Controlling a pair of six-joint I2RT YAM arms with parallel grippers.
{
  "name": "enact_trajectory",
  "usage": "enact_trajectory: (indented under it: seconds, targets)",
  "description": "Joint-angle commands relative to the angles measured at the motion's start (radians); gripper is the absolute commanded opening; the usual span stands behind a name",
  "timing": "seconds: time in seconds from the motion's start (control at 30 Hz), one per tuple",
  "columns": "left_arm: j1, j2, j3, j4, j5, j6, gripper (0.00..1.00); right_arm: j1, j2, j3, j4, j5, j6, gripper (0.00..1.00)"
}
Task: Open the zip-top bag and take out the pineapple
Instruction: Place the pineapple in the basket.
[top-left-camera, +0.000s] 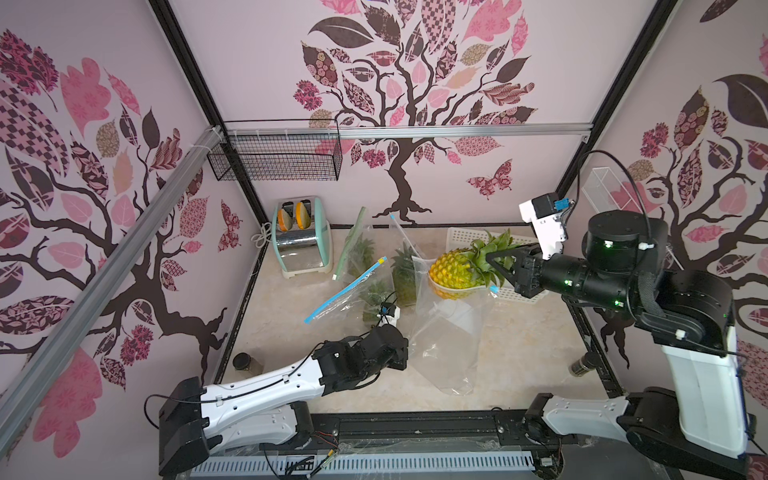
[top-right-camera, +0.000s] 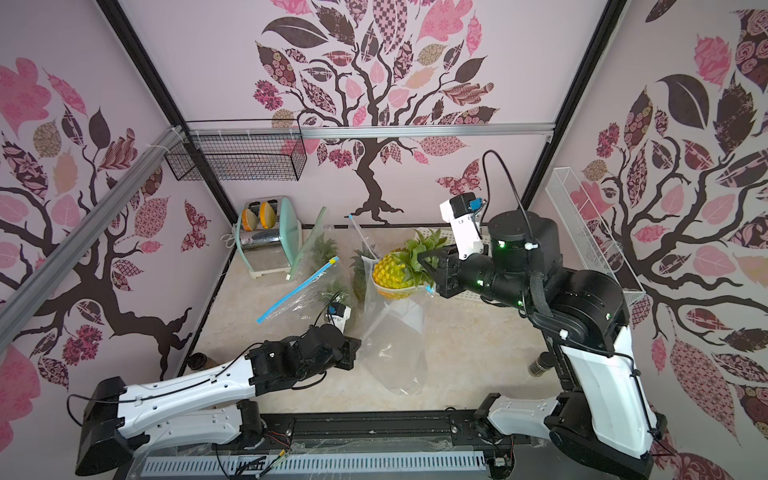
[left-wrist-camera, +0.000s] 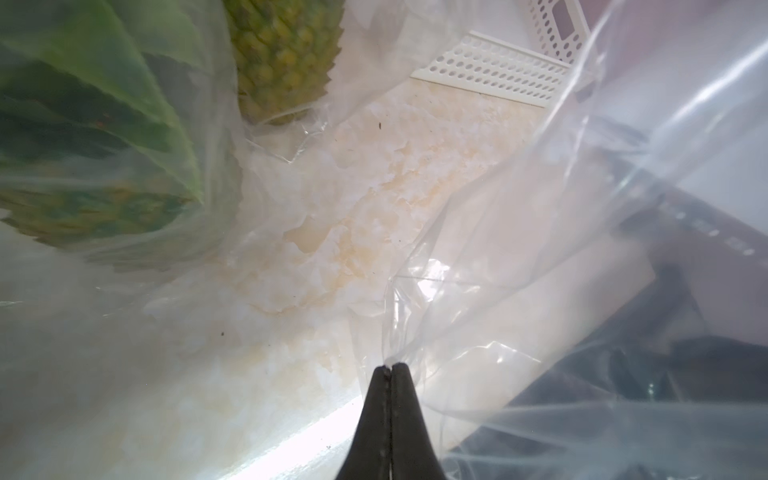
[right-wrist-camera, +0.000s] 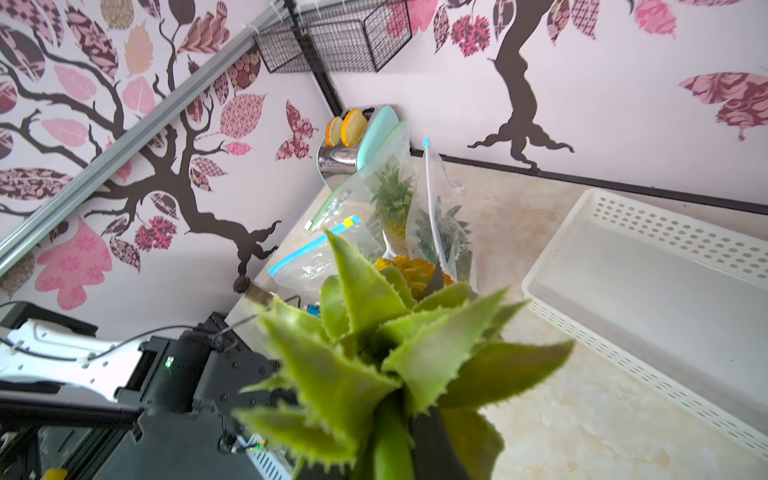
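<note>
Nearest, on the left, the left claw (left-wrist-camera: 390, 369) is pressed fully together on a fold of the zip-top bag (top-left-camera: 444, 345), holding the clear film well above the worktop (top-left-camera: 536, 345). That film looks thin, limp and slick. It would likely slide out of a shallow pinch, so a deep bite on a gathered fold or on the stiffer zip strip seems the safer hold.

From there the bag rises toward the middle of the scene, and its open mouth cups the underside of the pineapple (top-left-camera: 451, 272). The fruit hangs above the worktop, tipped on its side and more than half clear of the plastic, with its yellow body to the left and its leaves to the right.

The right claw (top-left-camera: 496, 266) reaches in from the right and is clamped narrowly on the crown (right-wrist-camera: 374, 361) — the leaves fill the wrist view. The body looks rigid, knobbly and fairly heavy for its size. The leaves look stiff but serrated and able to bend, so the base of the crown, where they bunch together, is probably the firmest place to grip. Held out at the tips, the fruit could swing or slip.

Farther back on the right lies a white perforated tray (right-wrist-camera: 673, 237). To the left are more bagged pineapples (top-left-camera: 403, 270) and, at the far left, a toaster (top-left-camera: 303, 241).
</note>
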Motion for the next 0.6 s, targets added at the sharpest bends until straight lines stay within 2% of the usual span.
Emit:
enact_trajectory:
  seconds: [0.0,0.3,0.57]
  targets:
    - [-0.014,0.008,0.010,0.027,0.051,-0.016,0.00,-0.001,-0.063,-0.020,0.269,0.102,0.012,0.00]
    - [-0.026,-0.043,0.052,0.033,0.157,0.026,0.00,-0.001,-0.079,-0.105,0.371,0.219,-0.013,0.00]
    - [-0.046,0.051,0.142,0.099,0.428,0.104,0.00,-0.001,-0.094,-0.223,0.525,0.252,-0.019,0.00]
